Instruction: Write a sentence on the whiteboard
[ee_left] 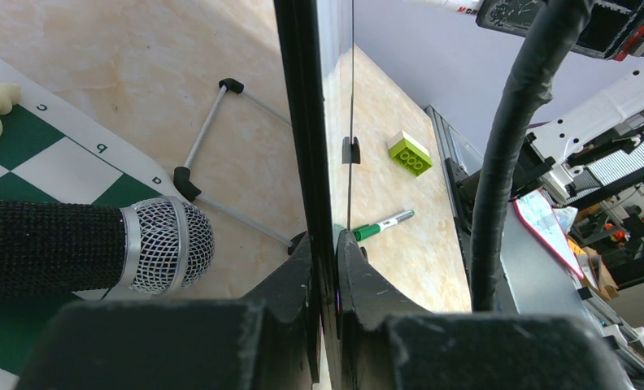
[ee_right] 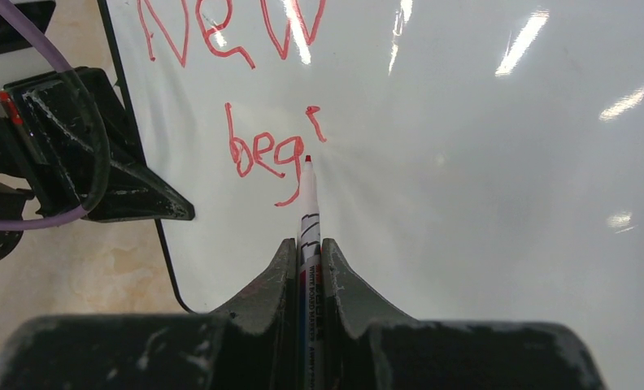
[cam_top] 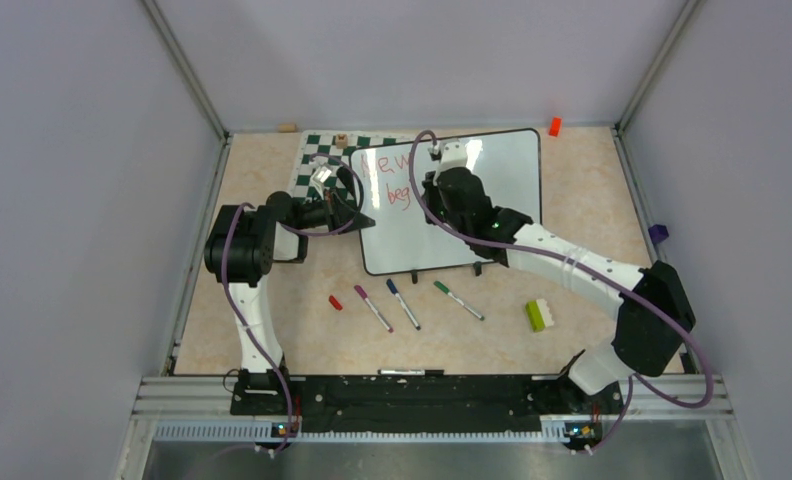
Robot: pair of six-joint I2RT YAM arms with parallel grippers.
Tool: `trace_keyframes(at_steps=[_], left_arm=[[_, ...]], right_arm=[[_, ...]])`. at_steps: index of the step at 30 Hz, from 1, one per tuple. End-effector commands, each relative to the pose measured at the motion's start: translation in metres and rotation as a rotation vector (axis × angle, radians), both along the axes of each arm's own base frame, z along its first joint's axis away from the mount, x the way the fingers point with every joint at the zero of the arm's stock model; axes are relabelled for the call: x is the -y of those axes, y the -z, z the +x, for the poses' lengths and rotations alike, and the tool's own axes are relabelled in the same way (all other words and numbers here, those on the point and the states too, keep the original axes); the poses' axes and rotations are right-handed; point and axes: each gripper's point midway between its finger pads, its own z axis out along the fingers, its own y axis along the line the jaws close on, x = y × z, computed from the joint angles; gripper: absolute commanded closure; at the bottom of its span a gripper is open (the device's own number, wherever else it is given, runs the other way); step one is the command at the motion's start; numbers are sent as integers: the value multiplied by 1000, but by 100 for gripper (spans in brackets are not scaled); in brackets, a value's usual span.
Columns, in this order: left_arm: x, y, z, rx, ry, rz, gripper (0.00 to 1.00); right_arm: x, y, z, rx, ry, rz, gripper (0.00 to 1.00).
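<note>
The red sentence [ee_right: 259, 158] on your whiteboard [ee_right: 465, 203] reads "New beg"; your right end effector [ee_right: 309, 253] clamps the marker [ee_right: 309, 203], your left end effector [ee_left: 325, 248] clamps the frame.

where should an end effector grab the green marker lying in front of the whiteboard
Probably mid-barrel, coming straight down from above, with the grip closing across its narrow width. The green marker lies flat and slanted on the table, apart from the blue marker beside it, so both long sides look free.

Whiteboard [cam_top: 512, 170] mid-table — chess mat [cam_top: 317, 150] behind-left, markers [cam_top: 404, 303] in front, brick [cam_top: 537, 315] front-right.
</note>
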Motion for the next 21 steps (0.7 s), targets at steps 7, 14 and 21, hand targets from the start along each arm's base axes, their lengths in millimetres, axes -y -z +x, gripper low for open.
trace_keyframes(at_steps=[7,14,21], left_arm=[[1,-6,5,263,1,21,100],[1,-5,5,262,1,22,100],[1,-6,4,263,1,22,100]], right_arm=[[-1,-5,11,16,26,2,100],[-3,-6,17,25,37,-12,100],[-4,-7,22,33,46,-21,100]])
